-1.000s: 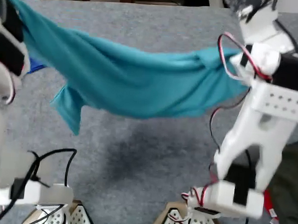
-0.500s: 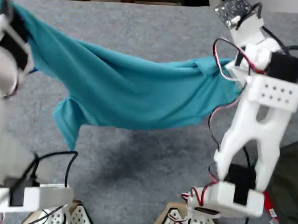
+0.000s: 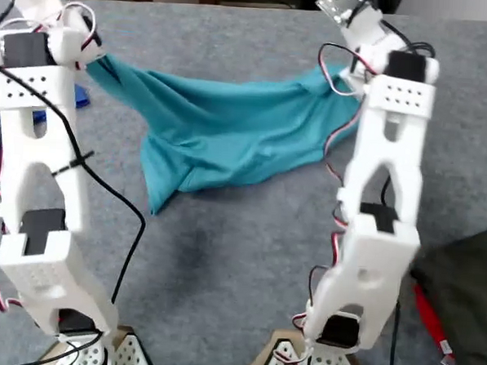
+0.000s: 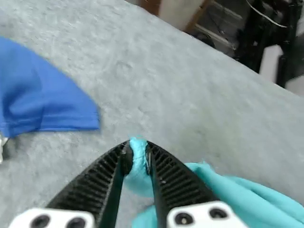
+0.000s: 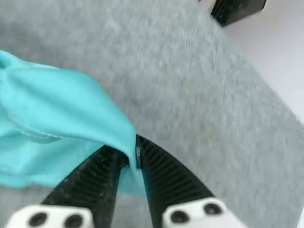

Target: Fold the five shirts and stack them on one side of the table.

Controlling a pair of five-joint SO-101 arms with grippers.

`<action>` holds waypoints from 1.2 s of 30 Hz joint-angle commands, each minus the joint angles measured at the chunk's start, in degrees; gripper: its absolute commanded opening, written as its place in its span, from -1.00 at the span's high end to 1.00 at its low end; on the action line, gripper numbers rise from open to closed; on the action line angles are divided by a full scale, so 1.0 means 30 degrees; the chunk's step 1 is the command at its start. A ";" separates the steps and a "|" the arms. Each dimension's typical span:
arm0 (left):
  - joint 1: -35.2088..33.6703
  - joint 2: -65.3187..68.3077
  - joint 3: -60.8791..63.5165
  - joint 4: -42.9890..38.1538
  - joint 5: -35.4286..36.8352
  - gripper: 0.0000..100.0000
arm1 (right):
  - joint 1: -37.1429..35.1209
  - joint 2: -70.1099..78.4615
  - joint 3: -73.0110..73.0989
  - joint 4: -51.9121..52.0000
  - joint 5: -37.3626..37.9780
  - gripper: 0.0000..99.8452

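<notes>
Sagging in wrinkled folds, the soft teal shirt (image 3: 229,137) spans the far half of the table (image 3: 239,264) (grey, felt-like). The left gripper (image 4: 137,159) pinches a bunched corner between ribbed black jaws; the right gripper (image 5: 133,156) is clamped on a stitched hem. A blue shirt (image 4: 33,95) lies flat nearby.
</notes>
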 commanded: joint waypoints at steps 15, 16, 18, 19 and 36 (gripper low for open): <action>-0.4425 0.0249 0.2784 -0.6300 -0.0527 0.96 | -0.2535 0.7575 -1.3905 0.5802 -0.2081 0.48; -0.4454 0.0249 0.2784 -0.6300 -0.0615 0.96 | -0.2799 0.7575 -1.4813 0.6711 -0.2051 0.48; -0.4601 0.0249 0.2872 -0.6300 -0.0674 0.96 | -0.3502 0.7546 -1.6337 0.8967 -0.1963 0.48; -0.4630 0.0249 0.2901 -0.6330 -0.0674 0.96 | -0.4117 0.7370 -1.6484 1.0110 -0.1875 0.48; -0.5626 0.0249 0.4982 -0.8381 -0.0703 0.96 | -1.2293 -0.2828 0.0044 1.1575 -0.1729 0.49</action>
